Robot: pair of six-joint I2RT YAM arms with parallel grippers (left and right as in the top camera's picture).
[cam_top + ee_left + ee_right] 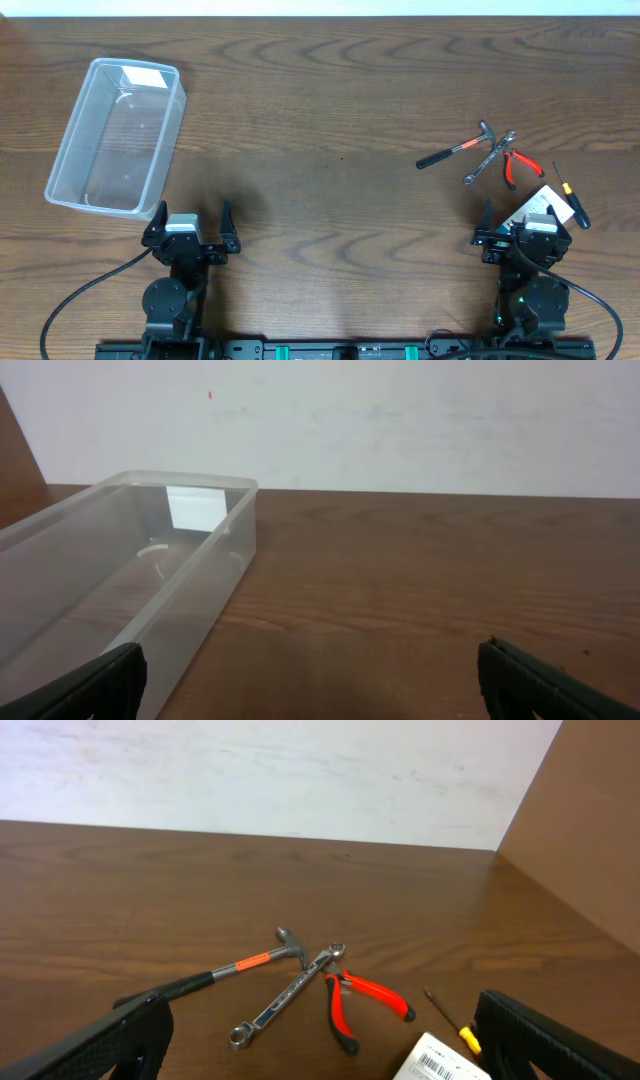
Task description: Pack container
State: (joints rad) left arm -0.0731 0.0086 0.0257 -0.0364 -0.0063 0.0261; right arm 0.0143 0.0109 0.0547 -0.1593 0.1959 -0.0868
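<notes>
The clear plastic container [118,138] stands at the back left of the table and is empty; it also shows at the left of the left wrist view [150,575]. My left gripper [190,228] is open and empty just in front of its near corner. A small hammer [455,151], a wrench [489,158], red-handled pliers [512,164], a yellow-handled screwdriver [571,193] and a white barcoded card [548,200] lie at the right. In the right wrist view the hammer [240,965], wrench [285,998] and pliers [350,1003] lie ahead. My right gripper [528,226] is open and empty, just in front of the tools.
The table is dark wood [330,130]. A white wall runs along its far edge [400,420]. A brown panel stands at the right side in the right wrist view [590,830].
</notes>
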